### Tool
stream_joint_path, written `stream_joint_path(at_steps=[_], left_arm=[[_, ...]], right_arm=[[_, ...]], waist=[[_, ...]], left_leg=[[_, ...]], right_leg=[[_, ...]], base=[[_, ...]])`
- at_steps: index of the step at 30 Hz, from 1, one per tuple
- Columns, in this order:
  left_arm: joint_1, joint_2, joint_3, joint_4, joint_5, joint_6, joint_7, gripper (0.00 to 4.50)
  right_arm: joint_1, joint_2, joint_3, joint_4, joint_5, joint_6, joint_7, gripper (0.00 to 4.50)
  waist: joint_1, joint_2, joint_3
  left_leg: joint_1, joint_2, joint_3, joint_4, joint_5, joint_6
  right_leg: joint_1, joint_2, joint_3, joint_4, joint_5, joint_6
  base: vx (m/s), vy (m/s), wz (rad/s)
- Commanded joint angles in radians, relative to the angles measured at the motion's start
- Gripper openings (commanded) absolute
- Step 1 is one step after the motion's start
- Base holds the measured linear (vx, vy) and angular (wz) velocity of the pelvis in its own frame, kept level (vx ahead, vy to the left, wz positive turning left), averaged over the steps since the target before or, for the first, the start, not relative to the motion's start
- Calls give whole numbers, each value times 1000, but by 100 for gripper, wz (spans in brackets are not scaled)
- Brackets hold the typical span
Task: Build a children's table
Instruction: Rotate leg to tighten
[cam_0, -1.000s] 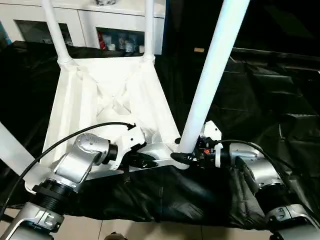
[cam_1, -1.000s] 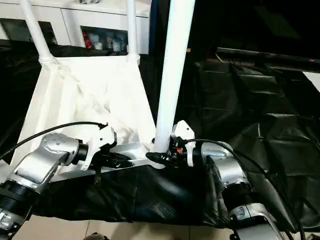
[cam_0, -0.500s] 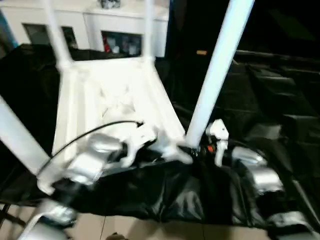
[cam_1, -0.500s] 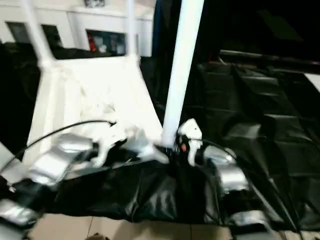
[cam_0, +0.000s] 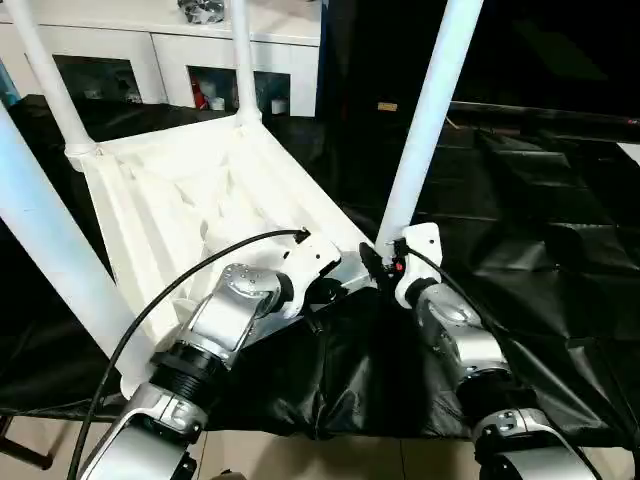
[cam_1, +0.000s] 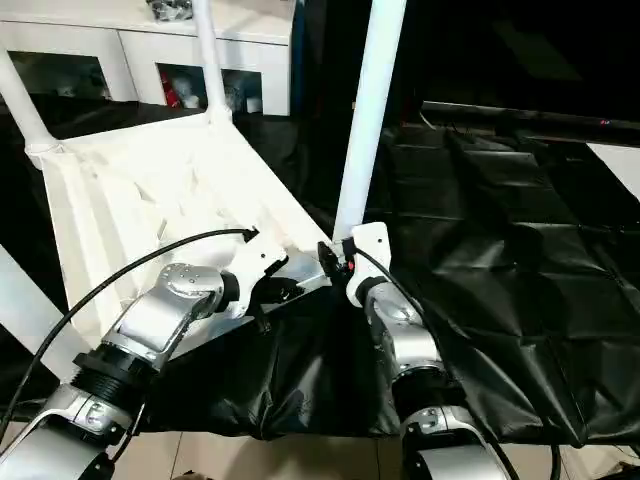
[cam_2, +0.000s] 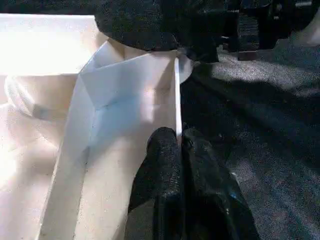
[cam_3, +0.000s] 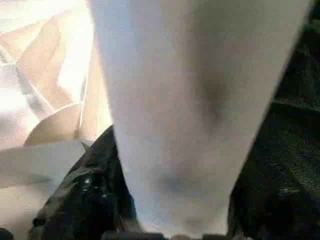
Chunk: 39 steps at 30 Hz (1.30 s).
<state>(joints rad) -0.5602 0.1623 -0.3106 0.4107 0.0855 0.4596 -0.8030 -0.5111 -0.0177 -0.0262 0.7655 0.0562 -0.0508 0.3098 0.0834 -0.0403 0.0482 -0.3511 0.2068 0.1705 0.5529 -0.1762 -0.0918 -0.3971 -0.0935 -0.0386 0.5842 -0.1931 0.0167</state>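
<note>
With my left gripper (cam_2: 178, 150) pinching the thin rim of the upturned tabletop (cam_0: 180, 210) on the black sheet (cam_0: 530, 230), and my right gripper (cam_3: 165, 220) clamped round the near leg (cam_0: 425, 120) by its socket, the light, stiff plastic feels slippery, so low grips suit.

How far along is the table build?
Mostly done: the tabletop lies underside up on the black cloth, with all four legs standing in its corners. In hand: the left gripper pinches its near rim and the right gripper holds the near-right leg at its base. Left: flipping it upright.
</note>
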Motion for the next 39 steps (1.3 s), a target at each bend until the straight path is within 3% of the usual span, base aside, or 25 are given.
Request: stream_joint_path(at_steps=[1,3,4,9,11,14,19,20,22,23,26,27,29,32,34,35,36,39], left_arm=[[25,-37,-56,20,-30,-47,-41,0],[33,1,-46,27,-26,-76,-62,0],[33,1,-46,27,-26,-76,-62,0],[38,83,-33,61,-10,-151,-108,0],[40,99,-31,71,-8,-170,-123,0],[40,118,-29,93,-7,-215,-144,0],[45,146,-37,109,-50,-394,-284,0],[44,151,-43,115,-59,-433,-320,0],[42,153,-46,124,-79,-472,-366,0],[42,153,-45,126,-86,-479,-380,0],[43,149,-41,119,-124,-501,-449,0],[42,147,-40,118,-135,-520,-469,0],[30,142,-45,145,-146,-592,-513,0],[20,142,-48,176,-148,-644,-553,0],[17,147,-41,198,-154,-668,-585,0],[18,151,-41,203,-156,-683,-599,0],[20,154,-41,204,-159,-689,-609,0],[26,172,-41,213,-144,-731,-606,0]], right_arm=[[15,19,70,23,-12,16,94,329],[37,-44,96,-31,-6,8,214,338],[37,-44,96,-31,-6,8,214,349],[130,-247,129,-227,54,12,532,367],[158,-308,125,-276,79,18,607,367],[189,-393,104,-322,100,26,682,367],[234,-570,17,-350,119,47,774,367],[239,-597,-11,-349,123,55,769,367],[244,-627,-42,-342,126,56,748,367],[244,-634,-52,-335,125,51,736,367],[227,-642,-89,-302,116,48,650,367],[220,-638,-98,-294,116,56,622,367],[228,-608,-92,-328,119,64,586,367],[239,-585,-79,-355,115,59,573,367],[240,-549,-75,-368,115,65,550,367],[239,-537,-75,-372,114,65,541,367],[239,-527,-75,-377,114,67,535,367],[233,-492,-60,-377,103,61,501,367]], waist=[[-3,3,-37],[-1,5,-41],[3,4,-42],[19,-2,-50],[21,-4,-54],[21,-4,-53],[22,-8,-53],[22,-3,-53],[23,-2,-55],[23,-4,-56],[27,7,-57],[29,6,-61],[30,14,-64],[32,12,-66],[33,12,-65],[33,-2,-64],[36,4,-64],[36,3,-63]], left_leg=[[0,12,-7,-82,-419,-10],[0,14,-1,-78,-384,1],[-5,14,0,-77,-354,10],[1,17,14,-63,-271,62],[-11,16,11,-61,-215,71],[-12,15,13,-56,-198,79],[-10,15,13,-53,-223,81],[-9,15,13,-54,-227,79],[-6,15,14,-52,-219,79],[-4,15,16,-49,-216,80],[-3,15,17,-48,-204,74],[-1,17,18,-46,-194,75],[-3,17,18,-42,-168,81],[-9,18,19,-38,-150,95],[-8,19,20,-38,-157,96],[-9,20,21,-40,-173,90],[-8,21,20,-40,-175,87],[-10,21,18,-43,-181,75]], right_leg=[[17,-36,22,-93,-450,-97],[20,-33,25,-88,-379,-117],[28,-33,24,-82,-337,-128],[33,-32,29,-74,-234,-165],[43,-34,27,-65,-192,-171],[43,-32,26,-63,-190,-175],[40,-35,26,-71,-272,-166],[40,-36,26,-73,-298,-162],[38,-35,27,-72,-288,-164],[36,-33,27,-69,-274,-170],[35,-33,26,-67,-247,-191],[36,-32,25,-61,-213,-204],[38,-29,25,-53,-148,-221],[41,-28,21,-44,-82,-234],[40,-30,21,-44,-95,-233],[41,-31,20,-47,-125,-225],[41,-33,21,-44,-133,-224],[39,-37,22,-46,-170,-205]], base=[[0,0,0],[0,0,0],[0,0,0],[0,0,0],[0,0,0],[0,0,0],[0,0,0],[0,0,0],[0,0,0],[0,0,0],[0,0,0],[0,0,0],[0,0,0],[0,0,0],[0,0,0],[0,0,0],[0,0,0],[0,0,0]])
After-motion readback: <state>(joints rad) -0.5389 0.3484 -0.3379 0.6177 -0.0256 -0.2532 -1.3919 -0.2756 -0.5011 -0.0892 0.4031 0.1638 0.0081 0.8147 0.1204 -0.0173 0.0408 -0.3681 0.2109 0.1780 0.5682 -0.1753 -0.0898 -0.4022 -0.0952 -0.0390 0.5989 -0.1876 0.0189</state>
